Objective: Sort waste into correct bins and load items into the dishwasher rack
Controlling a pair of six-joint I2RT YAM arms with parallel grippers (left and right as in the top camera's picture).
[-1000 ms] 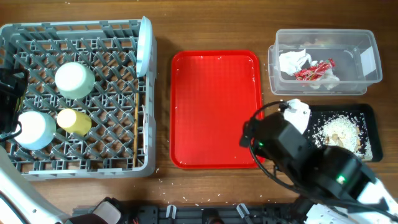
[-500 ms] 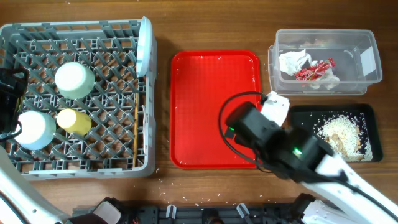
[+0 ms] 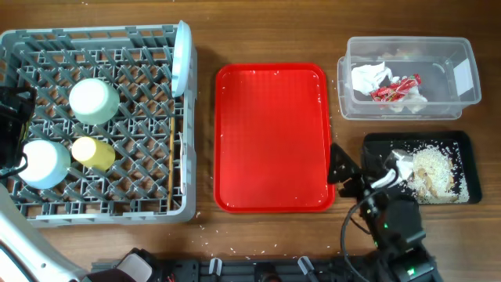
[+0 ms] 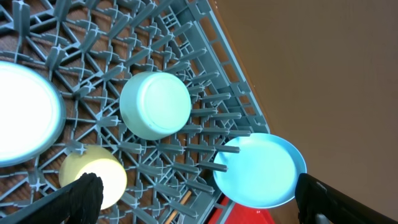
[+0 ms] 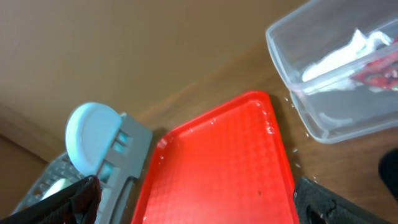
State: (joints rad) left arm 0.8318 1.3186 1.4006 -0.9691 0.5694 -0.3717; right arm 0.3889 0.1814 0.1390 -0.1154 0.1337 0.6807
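Note:
The grey dishwasher rack on the left holds two pale bowls upside down, a yellow cup, chopsticks and an upright plate. My left gripper hangs open over the rack's left side; its wrist view shows a bowl, the cup and the plate below the empty left gripper. The clear tub holds the napkin and wrapper. Rice crumbs lie in the black tray. My right gripper is open and empty between the two trays.
A large red serving tray lies in the middle, bare apart from a few specks. The right wrist view looks across it to the plate and the tub. Loose crumbs dot the table's front edge.
The right arm has come down and swung round, its gripper moving slightly right and towards the back of the table. The left arm has stayed still.

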